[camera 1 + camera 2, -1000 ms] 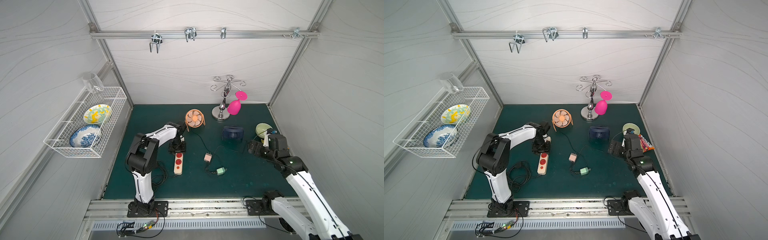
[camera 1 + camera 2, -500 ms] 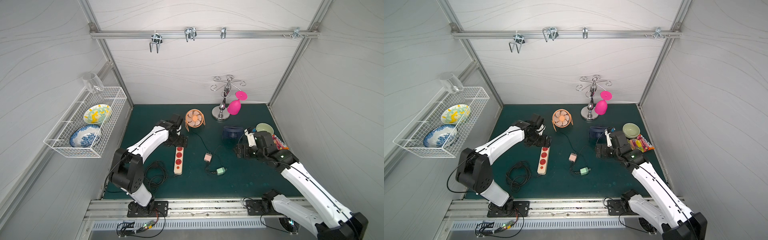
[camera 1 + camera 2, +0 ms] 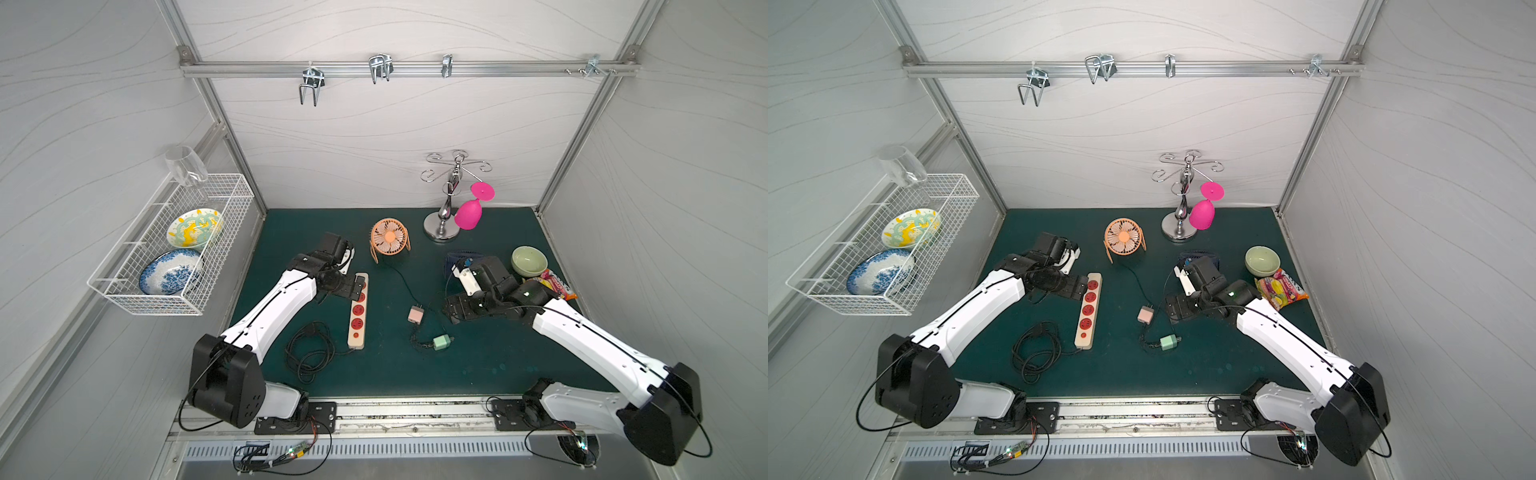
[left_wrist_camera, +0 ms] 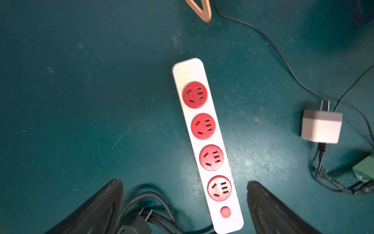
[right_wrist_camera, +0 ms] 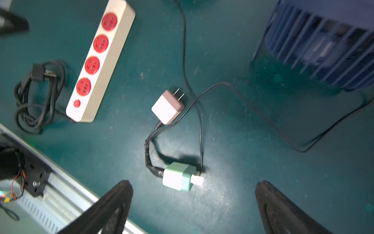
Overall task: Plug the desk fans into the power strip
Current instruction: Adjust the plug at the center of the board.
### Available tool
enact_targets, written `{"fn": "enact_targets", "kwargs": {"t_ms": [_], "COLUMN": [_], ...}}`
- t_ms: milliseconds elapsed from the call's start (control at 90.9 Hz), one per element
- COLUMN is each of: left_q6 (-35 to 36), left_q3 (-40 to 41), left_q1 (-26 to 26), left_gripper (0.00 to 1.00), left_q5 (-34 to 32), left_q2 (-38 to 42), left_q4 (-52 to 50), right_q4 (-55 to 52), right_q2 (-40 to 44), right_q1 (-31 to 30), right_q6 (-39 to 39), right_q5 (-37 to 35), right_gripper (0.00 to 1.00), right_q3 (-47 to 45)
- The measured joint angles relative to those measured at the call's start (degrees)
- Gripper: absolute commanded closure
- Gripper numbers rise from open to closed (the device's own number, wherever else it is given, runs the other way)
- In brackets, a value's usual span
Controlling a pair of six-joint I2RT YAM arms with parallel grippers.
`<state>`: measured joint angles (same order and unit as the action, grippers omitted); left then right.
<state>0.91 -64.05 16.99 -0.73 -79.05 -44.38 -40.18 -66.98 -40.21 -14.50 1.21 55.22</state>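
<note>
The power strip (image 3: 358, 316) lies flat left of centre, all sockets empty, so I'd call this the reach for a plug. Nearest me is the green plug (image 3: 441, 343), then the pink plug (image 3: 414, 313). My right gripper (image 5: 194, 182) hangs over them, jaws wide and empty. My left gripper (image 4: 183, 181), also spread and empty, hovers above the strip. Next I pinch the fan's plug and aim its prongs at a socket. The orange desk fan (image 3: 389, 242) stands upper centre, but I can't tell which plug is its own.

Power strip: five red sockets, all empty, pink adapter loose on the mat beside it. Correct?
Not five: the power strip has four red sockets, all empty; the left wrist view shows it. The pink adapter does lie loose on the mat beside it.
</note>
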Motion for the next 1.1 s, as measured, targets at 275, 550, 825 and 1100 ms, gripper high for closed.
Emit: {"fn": "enact_targets", "kwargs": {"t_ms": [275,550,825,1100], "left_q6": [1.64,1.68,1.44,0.87], "left_q3": [3.72,3.72,3.76,3.78], "left_q1": [-4.44,-7.91,-10.03,-11.06], "left_gripper": [0.00,0.00,0.00,0.00], "left_q5": [0.44,1.60,3.04,4.44], "left_q2": [1.31,2.23,3.61,4.52], "left_q4": [2.69,3.41,3.98,4.00], "right_q4": [-0.76,1.38,4.37,5.35], "right_q2": [-3.34,-12.66,-22.84,-34.49], "right_q1": [-3.10,-6.47,-7.61,-7.65], "right_q6": [-0.35,-2.05,-2.67,-2.16], "right_q5": [1.29,3.08,5.18,9.49], "right_gripper": [0.01,0.05,0.08,0.19], "right_q3": [0.07,1.51,6.84,13.09]}}
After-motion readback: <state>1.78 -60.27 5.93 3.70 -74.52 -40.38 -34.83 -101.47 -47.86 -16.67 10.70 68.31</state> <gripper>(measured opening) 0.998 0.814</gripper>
